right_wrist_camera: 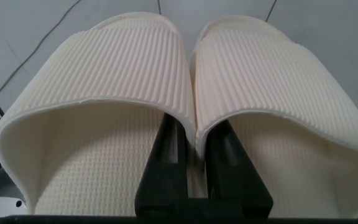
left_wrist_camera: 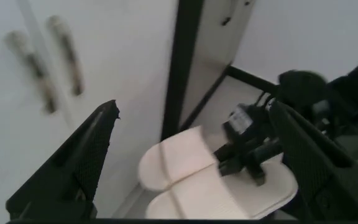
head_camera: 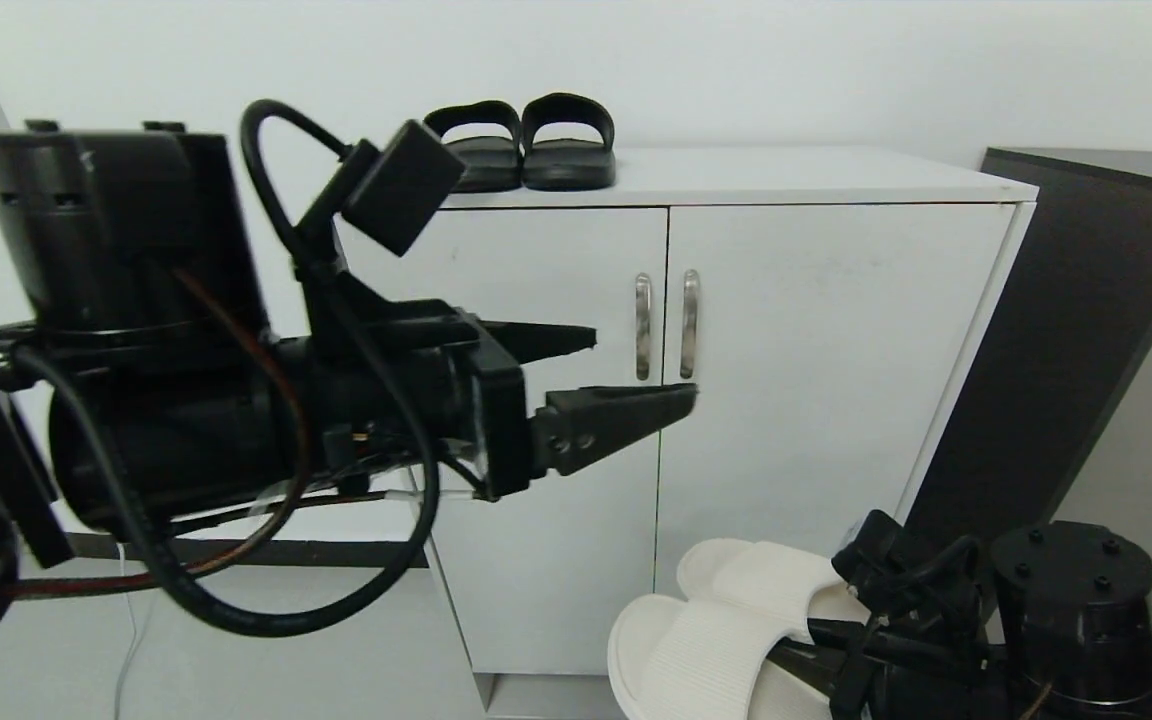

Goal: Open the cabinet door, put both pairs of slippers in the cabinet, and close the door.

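Note:
The white cabinet [head_camera: 816,330] has both doors shut, with two metal handles [head_camera: 666,325] at the centre seam. A black pair of slippers [head_camera: 521,145] sits on its top at the left. My left gripper [head_camera: 641,368] hangs open and empty just in front of the handles [left_wrist_camera: 48,65]; its fingers [left_wrist_camera: 86,162] frame the scene below. My right gripper [right_wrist_camera: 194,140] is low before the right door, shut on the white pair of slippers [right_wrist_camera: 135,74], one finger inside each slipper pinching the two inner side walls together. The held white slippers [head_camera: 726,620] [left_wrist_camera: 191,180] are off the floor.
A dark grey panel [head_camera: 1086,330] leans against the cabinet's right side. A white wall stands behind. A thin cable [head_camera: 126,640] lies on the light floor to the left of the cabinet.

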### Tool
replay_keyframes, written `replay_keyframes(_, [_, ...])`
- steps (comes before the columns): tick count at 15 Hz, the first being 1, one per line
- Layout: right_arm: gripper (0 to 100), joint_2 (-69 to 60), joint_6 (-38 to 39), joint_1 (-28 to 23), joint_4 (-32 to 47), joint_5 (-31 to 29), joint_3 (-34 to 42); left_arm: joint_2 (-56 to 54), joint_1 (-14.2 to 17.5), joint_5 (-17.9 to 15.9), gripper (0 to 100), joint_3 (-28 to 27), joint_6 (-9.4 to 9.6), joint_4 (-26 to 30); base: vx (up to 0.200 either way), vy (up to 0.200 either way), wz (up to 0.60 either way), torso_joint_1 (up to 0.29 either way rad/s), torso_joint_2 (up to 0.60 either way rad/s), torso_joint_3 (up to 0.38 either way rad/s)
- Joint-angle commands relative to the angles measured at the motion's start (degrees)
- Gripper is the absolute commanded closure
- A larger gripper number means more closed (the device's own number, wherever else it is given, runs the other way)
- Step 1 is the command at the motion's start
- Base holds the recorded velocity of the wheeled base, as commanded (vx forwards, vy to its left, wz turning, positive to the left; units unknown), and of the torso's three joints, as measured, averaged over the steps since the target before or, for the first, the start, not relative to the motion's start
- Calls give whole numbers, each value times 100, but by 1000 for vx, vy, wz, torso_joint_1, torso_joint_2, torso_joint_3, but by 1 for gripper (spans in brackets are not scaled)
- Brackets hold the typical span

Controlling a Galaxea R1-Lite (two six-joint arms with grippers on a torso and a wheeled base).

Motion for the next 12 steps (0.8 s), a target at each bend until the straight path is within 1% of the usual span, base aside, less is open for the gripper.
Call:
replay_keyframes(1, [100, 80, -4, 41, 0, 4, -5, 648, -332, -40, 0, -593, -168, 32, 0, 0, 0, 0, 0, 0])
replay_keyframes(2, [100, 80, -4, 68, 0, 4, -5, 806, -437, -84, 0, -839, -485, 41, 0, 0, 0, 0, 0, 0])
replay_keyframes(3, [100, 80, -4, 76, 0, 4, -5, 973, -472, -295, 0, -1085, -819, 41, 0, 0, 0, 0, 0, 0])
replay_keyframes(4, [100, 80, -4, 76, 0, 4, -5, 1158, -463, -506, 0, -1305, -1003, 41, 0, 0, 0, 0, 0, 0])
replay_keyframes(5, [100, 80, -4, 85, 0, 4, -5, 1369, -455, -576, 0, -1516, -1170, 50, 0, 0, 0, 0, 0, 0])
replay_keyframes(6, [100, 80, -4, 85, 0, 4, -14, 1579, -420, -594, 0, -1709, -1408, 41, 0, 0, 0, 0, 0, 0])
replay_keyframes(7, [100, 80, -4, 85, 0, -5, -14, 1694, -384, -585, 0, -1824, -1540, 41, 0, 0, 0, 0, 0, 0])
replay_keyframes(9, [100, 89, -4, 85, 0, -5, -5, 1808, -261, -506, 0, -1920, -1583, 41, 0, 0, 0, 0, 0, 0])
replay_keyframes(10, [100, 98, -4, 85, 0, -5, -5, 1843, -191, -401, 0, -1982, -1583, 67, 0, 0, 0, 0, 0, 0])
replay_keyframes(12, [100, 124, -13, 85, 0, -22, -14, 1966, -24, -216, 0, -2219, -1583, 480, 0, 0, 0, 0, 0, 0])
